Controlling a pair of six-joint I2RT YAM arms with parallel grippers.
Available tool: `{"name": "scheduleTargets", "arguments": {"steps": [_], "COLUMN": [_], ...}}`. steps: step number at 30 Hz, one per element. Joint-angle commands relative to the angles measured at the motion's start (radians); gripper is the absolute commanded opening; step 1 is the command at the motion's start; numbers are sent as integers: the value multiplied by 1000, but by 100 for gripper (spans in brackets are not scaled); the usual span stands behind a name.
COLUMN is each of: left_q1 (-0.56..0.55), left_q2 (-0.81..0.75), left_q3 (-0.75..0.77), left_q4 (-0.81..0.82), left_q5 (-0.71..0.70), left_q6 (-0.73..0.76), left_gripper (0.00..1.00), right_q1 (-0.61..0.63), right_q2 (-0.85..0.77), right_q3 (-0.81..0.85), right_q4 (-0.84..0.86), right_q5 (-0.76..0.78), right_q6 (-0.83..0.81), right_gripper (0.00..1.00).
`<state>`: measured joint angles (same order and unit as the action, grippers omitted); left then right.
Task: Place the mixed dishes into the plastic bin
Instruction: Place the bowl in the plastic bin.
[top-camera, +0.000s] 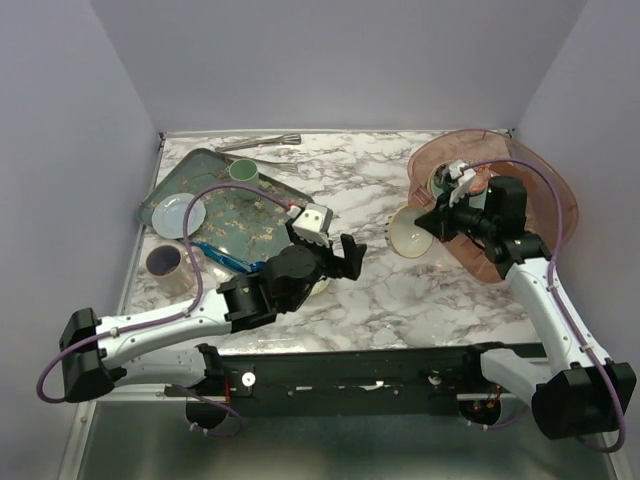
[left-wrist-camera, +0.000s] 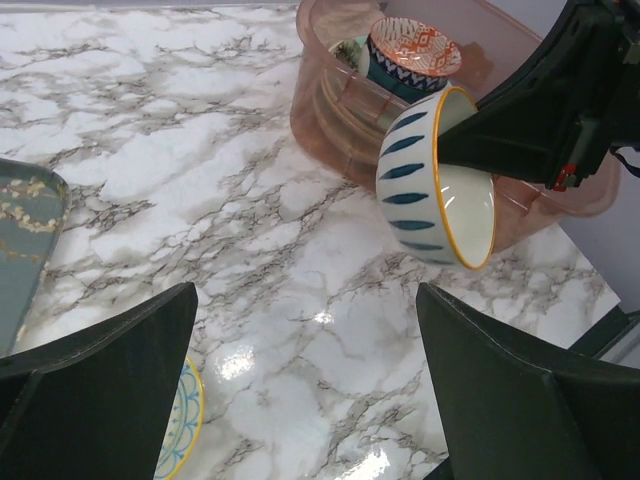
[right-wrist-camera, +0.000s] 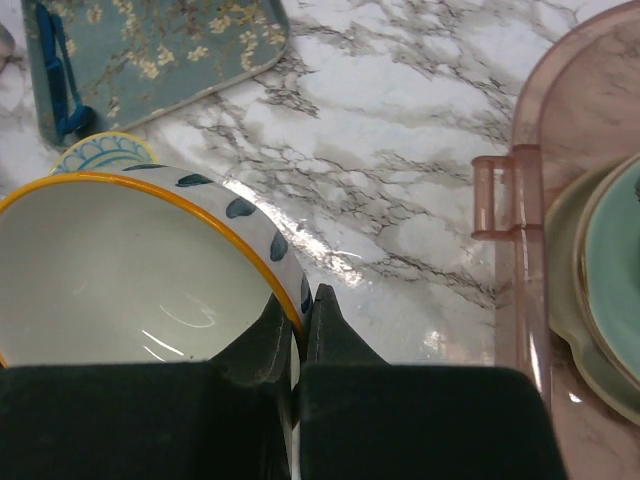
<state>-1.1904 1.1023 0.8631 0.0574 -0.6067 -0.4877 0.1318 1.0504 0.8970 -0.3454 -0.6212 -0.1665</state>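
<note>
Your right gripper was pinched shut on the rim of the bowl, one finger inside the cream hollow and one against the blue-dashed outside. That thin-edge grip looked like the sensible choice, since the bowl seemed too wide to be spanned whole. Because of it, the bowl hung steeply tilted in the air rather than level. You had it just outside the bin, close to the wall but not yet over the rim, so I judged the step to be the carry-in, with the drop not yet made. The bin already held stacked plates and a small patterned bowl. You would probably have needed to lift clear of the wall and pick a free spot beside or on that stack. A rim pinch lets a bowl swing, so a knock on the wall could have twisted it loose. Your left gripper stood wide open and held nothing. It was moving over the bare marble mid-table, with a yellow-rimmed dish just under its left finger. I took that dish as the likely next pick. The left arm's open fingers were still close to the bowl in the right gripper. The tray lay at the far left.
</note>
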Motion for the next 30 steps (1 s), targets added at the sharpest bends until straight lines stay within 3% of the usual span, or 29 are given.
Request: {"name": "scheduleTargets", "arguments": {"steps": [1, 10, 17, 22, 30], "left_q1": [52, 141, 156, 156, 156], "left_q2": [-114, -341, -449, -530, -636], "left_q3": [-56, -50, 2, -50, -131], "left_q4": [-14, -326, -568, -602, -567], "left_q5": [142, 160, 71, 27, -8], "left_q6": [63, 83, 155, 187, 219], "left_gripper": [99, 99, 99, 99, 99], "right_q1": [-73, -199, -242, -294, -310], "right_q2": [-44, -70, 11, 126, 287], "right_q3": [33, 57, 121, 215, 426], "right_q4": [34, 36, 42, 40, -23], "right_q5": [-60, -22, 61, 106, 334], "right_q6": [25, 48, 113, 194, 262], "right_gripper": [0, 0, 0, 0, 0]}}
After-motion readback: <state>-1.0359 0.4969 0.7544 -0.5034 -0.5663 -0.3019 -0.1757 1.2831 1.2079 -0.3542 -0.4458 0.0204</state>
